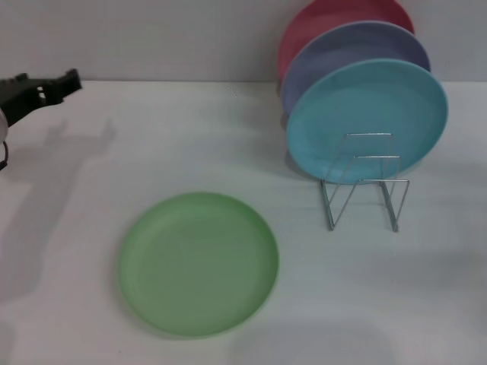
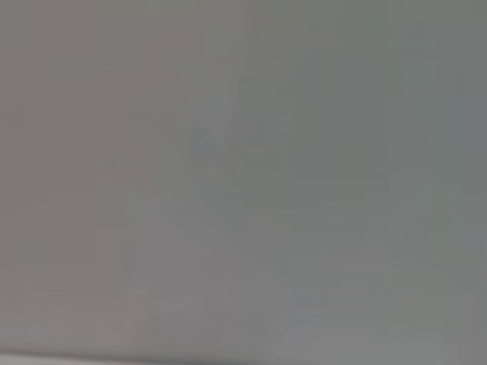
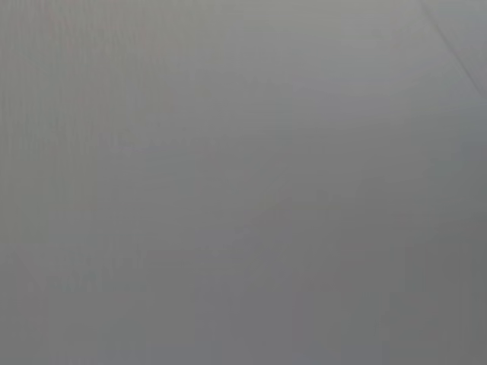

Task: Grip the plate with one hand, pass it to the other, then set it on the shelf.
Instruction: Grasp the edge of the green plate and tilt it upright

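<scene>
Lying flat: the plate is resting face up on the worktop, toward the near edge and left of the middle, nothing touching it.
Shelf: the shelf is standing toward the far right corner, well apart from the plate; red, purple and cyan plates are filling its back slots, while the front wire loops are showing bare.
Left gripper: the left gripper is hanging above the far left corner, well apart from the plate; its jaws are wide apart.
Right gripper: not showing in any view.
Wrist views: both are showing only plain grey surface.
Handling, as a judgement: the plate is looking light, stiff and smooth, so likely slippery and hard to lift from flat.
Where to take hold: pinching the raised rim on the left-hand side is looking best, leaving the opposite rim free for the handover.
Progress: no grasp is made yet.
</scene>
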Controlling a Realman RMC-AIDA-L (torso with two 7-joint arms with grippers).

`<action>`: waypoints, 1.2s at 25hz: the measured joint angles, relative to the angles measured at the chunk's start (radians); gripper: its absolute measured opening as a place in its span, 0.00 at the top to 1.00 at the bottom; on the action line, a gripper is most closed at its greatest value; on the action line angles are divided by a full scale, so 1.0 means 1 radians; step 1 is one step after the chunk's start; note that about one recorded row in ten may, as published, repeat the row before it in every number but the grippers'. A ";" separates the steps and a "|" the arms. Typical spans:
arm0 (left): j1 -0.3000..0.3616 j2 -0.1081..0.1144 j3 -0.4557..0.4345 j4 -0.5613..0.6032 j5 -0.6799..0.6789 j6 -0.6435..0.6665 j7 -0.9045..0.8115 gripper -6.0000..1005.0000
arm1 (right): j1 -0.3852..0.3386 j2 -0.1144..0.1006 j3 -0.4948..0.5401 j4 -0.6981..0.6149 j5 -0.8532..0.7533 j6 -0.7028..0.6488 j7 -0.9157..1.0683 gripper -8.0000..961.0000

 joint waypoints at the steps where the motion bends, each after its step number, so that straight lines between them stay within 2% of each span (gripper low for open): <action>1: -0.005 0.000 -0.052 0.055 0.000 -0.148 0.007 0.16 | 0.000 0.000 0.000 0.000 0.000 0.000 0.000 0.23; 2: -0.005 0.000 -0.052 0.055 0.000 -0.148 0.007 0.16 | 0.000 0.000 0.000 0.000 0.000 0.000 0.000 0.23; 6: -0.020 0.000 -0.197 0.166 -0.004 -0.494 0.034 0.17 | -0.001 -0.002 0.000 -0.002 0.000 0.000 0.000 0.23; 7: -0.035 0.000 -0.264 0.194 -0.003 -0.653 0.036 0.17 | -0.001 -0.002 0.000 -0.003 0.000 0.000 0.000 0.23; 9: -0.063 0.000 -0.348 0.206 0.002 -0.844 0.035 0.17 | 0.000 -0.005 0.000 -0.004 0.000 -0.001 0.000 0.23; 10: -0.063 0.000 -0.348 0.206 0.002 -0.844 0.035 0.18 | 0.000 -0.005 0.000 -0.004 0.000 -0.001 0.000 0.23; 11: -0.084 0.001 -0.403 0.205 0.008 -0.971 0.029 0.18 | 0.001 -0.010 0.000 -0.003 0.000 -0.001 0.000 0.23; 12: -0.084 0.001 -0.403 0.205 0.008 -0.971 0.029 0.18 | 0.001 -0.010 0.000 -0.003 0.000 -0.001 0.000 0.23; 16: -0.111 0.000 -0.422 0.205 0.098 -1.141 -0.046 0.19 | 0.009 -0.020 0.000 -0.002 0.000 -0.002 0.000 0.23; 19: -0.121 -0.002 -0.415 0.206 0.129 -1.182 -0.078 0.20 | 0.014 -0.024 0.000 -0.002 0.000 -0.002 0.000 0.23; 23: -0.140 -0.003 -0.327 0.204 0.154 -1.231 -0.167 0.20 | 0.023 -0.032 0.000 -0.004 0.000 -0.002 0.000 0.23; 30: -0.156 -0.006 -0.234 0.201 0.208 -1.243 -0.275 0.22 | 0.029 -0.044 0.000 -0.007 0.000 -0.002 0.000 0.23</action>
